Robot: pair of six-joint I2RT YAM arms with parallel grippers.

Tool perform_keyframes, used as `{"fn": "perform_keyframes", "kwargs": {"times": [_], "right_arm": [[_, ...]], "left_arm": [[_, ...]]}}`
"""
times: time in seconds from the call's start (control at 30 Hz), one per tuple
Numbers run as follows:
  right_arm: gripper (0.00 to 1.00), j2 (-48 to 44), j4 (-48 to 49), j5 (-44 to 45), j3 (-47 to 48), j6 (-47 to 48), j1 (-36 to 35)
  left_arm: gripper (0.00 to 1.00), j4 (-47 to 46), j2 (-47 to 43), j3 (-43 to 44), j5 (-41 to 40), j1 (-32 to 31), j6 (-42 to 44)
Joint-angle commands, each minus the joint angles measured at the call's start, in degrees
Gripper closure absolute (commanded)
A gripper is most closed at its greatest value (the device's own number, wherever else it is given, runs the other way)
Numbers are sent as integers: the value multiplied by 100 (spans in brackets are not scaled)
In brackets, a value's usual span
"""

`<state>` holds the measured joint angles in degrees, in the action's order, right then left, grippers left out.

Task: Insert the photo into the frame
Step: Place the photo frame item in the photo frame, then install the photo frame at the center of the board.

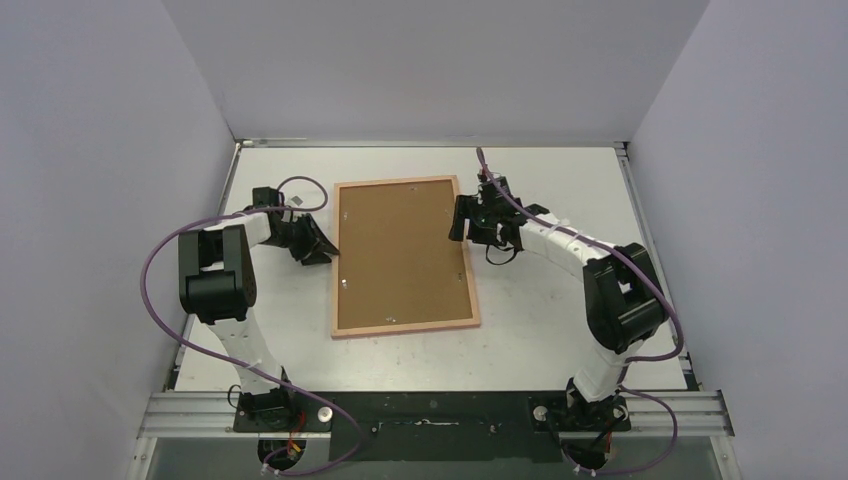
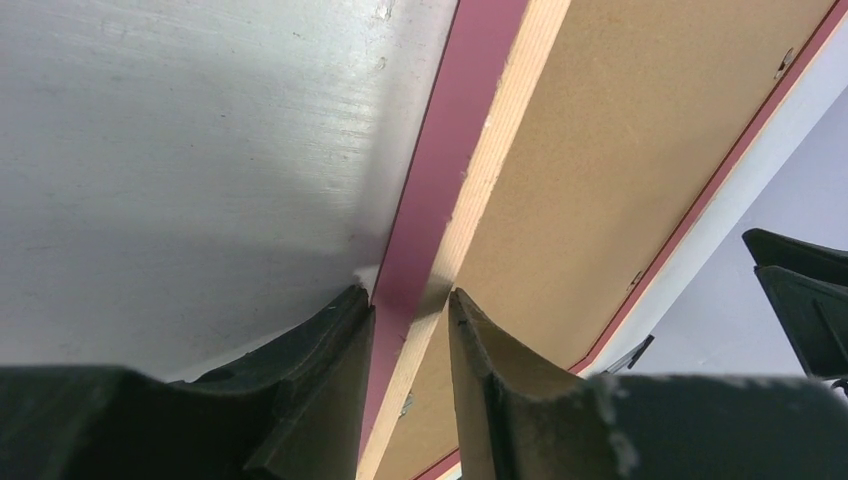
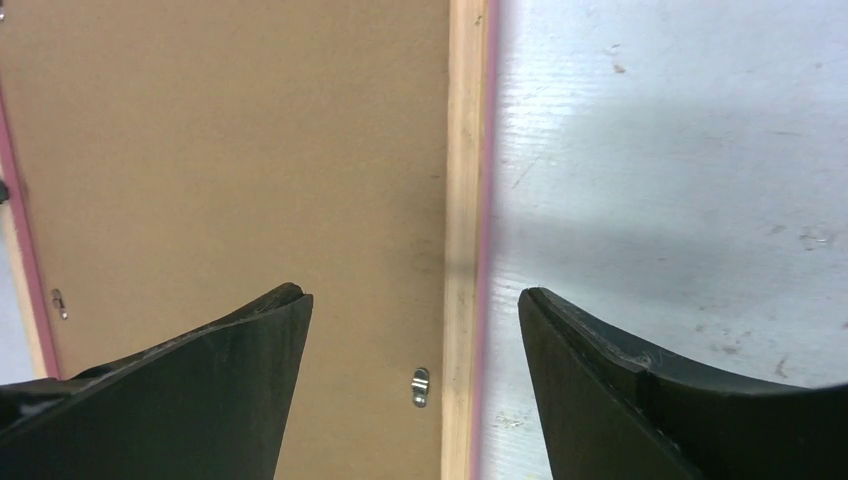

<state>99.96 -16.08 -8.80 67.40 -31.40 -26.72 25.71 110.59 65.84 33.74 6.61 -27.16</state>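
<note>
Left gripper (image 2: 410,303): loosely astride the frame (image 1: 405,328). In the left wrist view its fingers (image 2: 330,370) straddle the frame's long edge, one beside the pink outer face and the other at the tan wood of the back. Both look to be close to the wood.

Right gripper (image 3: 415,300): released, jaws standing wide. Its fingers (image 3: 230,370) sit astride the opposite long edge, one over the backing board (image 1: 400,250) and the other over bare table (image 1: 560,330). Neither touches the wood between them.

A small metal clip (image 3: 420,386) shows on the board just inside the tan rim, toward 6 o'clock in the right wrist view.

From the top camera, the left gripper meets the frame at its 9 o'clock side, about mid-length. The right gripper meets it near 2 o'clock, on the upper part of the right edge.

The frame lies back-up in the middle of the table, long axis running 12 to 6. Brown board fills it and the pale wood rim surrounds the board. I cannot tell whether the straddled left edge sits slightly raised off the table; a shadow lies beside it in the left wrist view.

Further out, both arms bend inward from their bases at 6 o'clock. A purple cable (image 1: 150,290) loops along the left arm. Grey walls (image 1: 100,150) close the table on three sides.
</note>
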Motion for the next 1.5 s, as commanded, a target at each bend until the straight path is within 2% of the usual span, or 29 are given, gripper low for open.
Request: {"fn": "perform_keyframes", "kwargs": {"times": [0.0,0.17,0.33,0.5,0.7,0.97,1.2,1.47], "right_arm": [[22,-52,-339,415,285,242,-9],[21,269,-327,254,326,219,-17],[23,564,-386,96,404,275,-88],[34,729,-486,123,451,290,-236],[47,747,-647,601,375,205,-472],[40,288,-907,816,98,-33,-644],[42,72,-1311,1269,-144,-151,-787],[47,-90,-1415,1386,-359,-156,-817]], "left_arm": [[65,48,-223,197,-253,86,189],[57,15,-230,179,-384,79,197],[59,197,-118,239,-482,-55,271],[64,394,-74,324,-772,-320,464],[71,389,-55,299,-769,-383,484],[71,602,-259,133,-1025,-427,526],[71,475,-393,-108,-1056,-432,430],[71,308,-433,-226,-1078,-427,334]]}}
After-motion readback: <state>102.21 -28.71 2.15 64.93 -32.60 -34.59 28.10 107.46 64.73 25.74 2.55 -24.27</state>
